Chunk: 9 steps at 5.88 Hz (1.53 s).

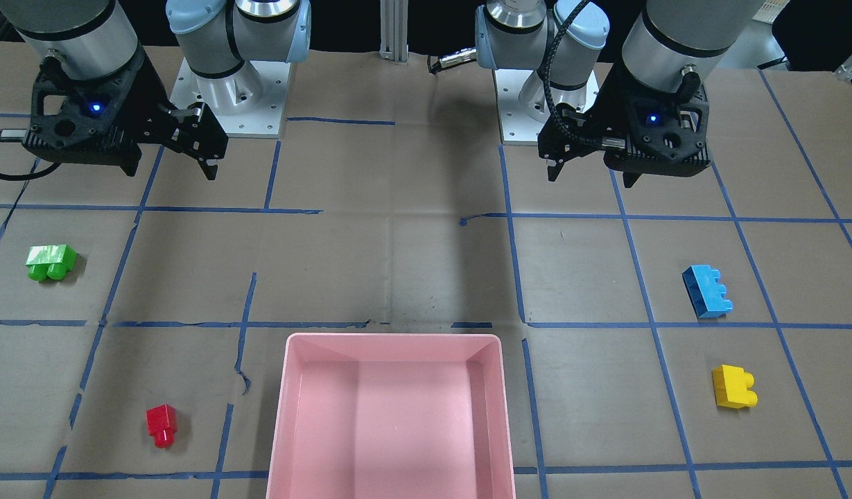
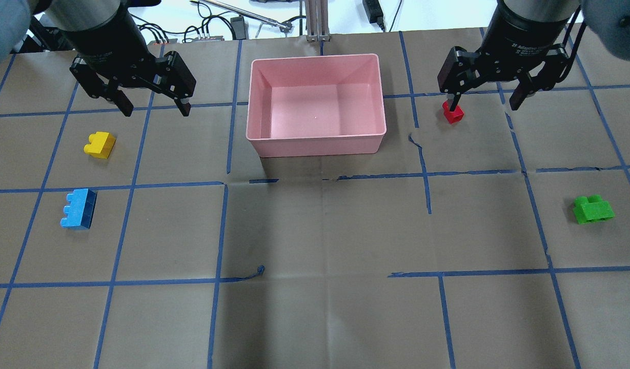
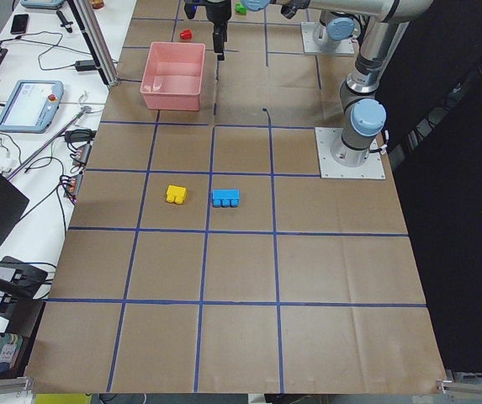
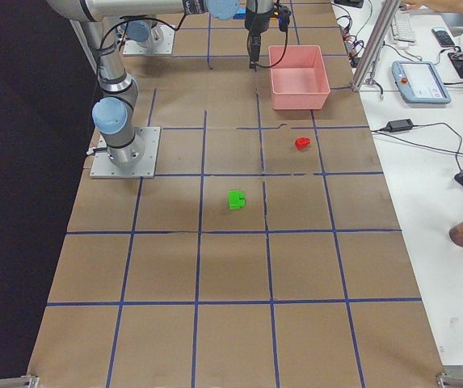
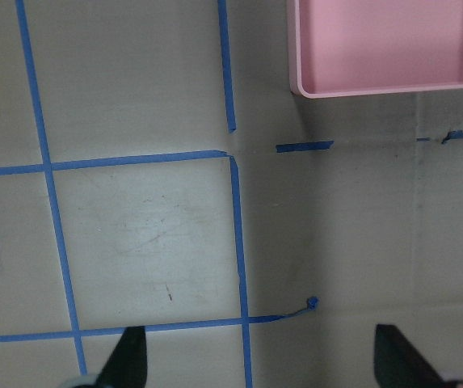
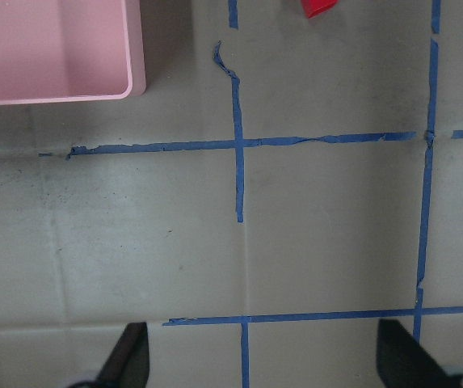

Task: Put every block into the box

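Note:
The pink box [image 2: 315,144] stands empty at the table's far middle, near the camera in the front view [image 1: 394,337]. My left gripper [image 2: 156,110] hangs open and empty above the table, left of the box. The yellow block [image 2: 100,144] and the blue block [image 2: 78,208] lie nearer me than it. My right gripper [image 2: 483,105] hangs open and empty right of the box. One of its fingers overlaps the red block [image 2: 453,113] in this view. The green block [image 2: 593,209] lies at the far right. The front view shows all the blocks on the paper, away from both grippers.
Brown paper with a blue tape grid covers the table. Both arm base plates [image 1: 235,104] stand at my side. An aluminium post [image 2: 317,20] rises just beyond the box. An operators' desk with a tablet [image 3: 29,101] and cables runs along the table's far side.

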{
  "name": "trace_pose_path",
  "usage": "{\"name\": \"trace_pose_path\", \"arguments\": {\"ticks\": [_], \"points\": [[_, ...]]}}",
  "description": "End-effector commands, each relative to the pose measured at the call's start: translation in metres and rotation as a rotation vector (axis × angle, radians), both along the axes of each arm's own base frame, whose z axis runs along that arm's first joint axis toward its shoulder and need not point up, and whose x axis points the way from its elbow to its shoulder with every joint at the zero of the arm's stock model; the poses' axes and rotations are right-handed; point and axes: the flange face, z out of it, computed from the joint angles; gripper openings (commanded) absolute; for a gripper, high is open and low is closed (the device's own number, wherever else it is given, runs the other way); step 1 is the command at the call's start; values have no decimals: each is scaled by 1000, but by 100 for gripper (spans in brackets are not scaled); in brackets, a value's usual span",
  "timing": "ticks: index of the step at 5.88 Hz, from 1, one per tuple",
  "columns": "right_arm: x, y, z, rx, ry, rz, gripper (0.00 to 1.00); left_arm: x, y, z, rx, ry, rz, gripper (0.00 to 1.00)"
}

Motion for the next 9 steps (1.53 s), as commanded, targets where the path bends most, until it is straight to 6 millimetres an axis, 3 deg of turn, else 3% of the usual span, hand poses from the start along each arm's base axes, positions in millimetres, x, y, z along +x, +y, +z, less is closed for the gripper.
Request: {"name": "trace_pose_path", "arguments": {"ticks": [1, 4, 6, 7, 8, 9], "points": [[0, 0, 2, -6, 0, 0, 100, 0, 0, 0, -1, 1, 0, 99], [0, 0, 2, -4, -2, 1, 100, 2, -1, 0, -1, 3, 3, 99], [-1, 0, 1, -3, -2, 6, 100, 23, -8, 1, -4, 7, 35, 99], [-9, -3, -2, 7, 2, 1, 100, 47, -13, -7, 13, 7, 61, 99], [-38, -9, -3, 6, 45, 58, 100, 76, -22, -19, 37, 6, 48, 99], [-95, -15, -4, 15, 43, 69, 100, 126, -24, -32, 78, -55, -16, 99]]}}
